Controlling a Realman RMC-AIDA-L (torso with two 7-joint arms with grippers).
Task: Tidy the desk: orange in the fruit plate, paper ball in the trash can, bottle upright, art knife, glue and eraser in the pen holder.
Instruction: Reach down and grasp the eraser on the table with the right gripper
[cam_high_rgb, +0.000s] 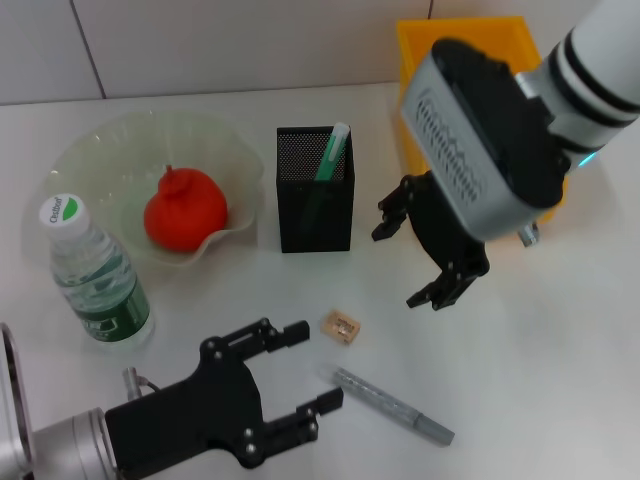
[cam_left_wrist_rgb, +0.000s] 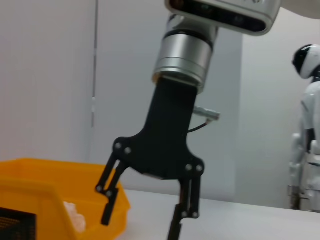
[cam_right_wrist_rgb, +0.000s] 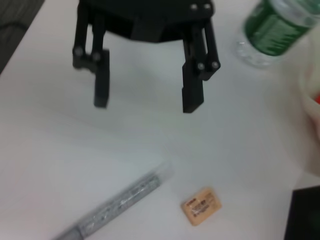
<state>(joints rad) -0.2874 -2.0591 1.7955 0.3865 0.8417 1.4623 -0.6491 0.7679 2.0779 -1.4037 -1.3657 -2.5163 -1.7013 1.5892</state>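
Note:
The orange (cam_high_rgb: 185, 212) lies in the fruit plate (cam_high_rgb: 105, 145). The bottle (cam_high_rgb: 95, 275) stands upright by the plate. The pen holder (cam_high_rgb: 315, 195) holds a green and white glue stick (cam_high_rgb: 333, 150). The eraser (cam_high_rgb: 340, 326) and the grey art knife (cam_high_rgb: 393, 405) lie on the table in front of the holder. My left gripper (cam_high_rgb: 318, 365) is open and empty, just left of the eraser and knife. My right gripper (cam_high_rgb: 402, 265) is open and empty, hanging right of the holder. The paper ball (cam_left_wrist_rgb: 75, 216) shows as a white wad inside the yellow trash can (cam_high_rgb: 470, 40).
The right wrist view shows the left gripper (cam_right_wrist_rgb: 146, 102) above the knife (cam_right_wrist_rgb: 117, 202) and eraser (cam_right_wrist_rgb: 201, 205), with the bottle (cam_right_wrist_rgb: 275, 30) beside it. The left wrist view shows the right gripper (cam_left_wrist_rgb: 142, 222) next to the trash can (cam_left_wrist_rgb: 45, 190).

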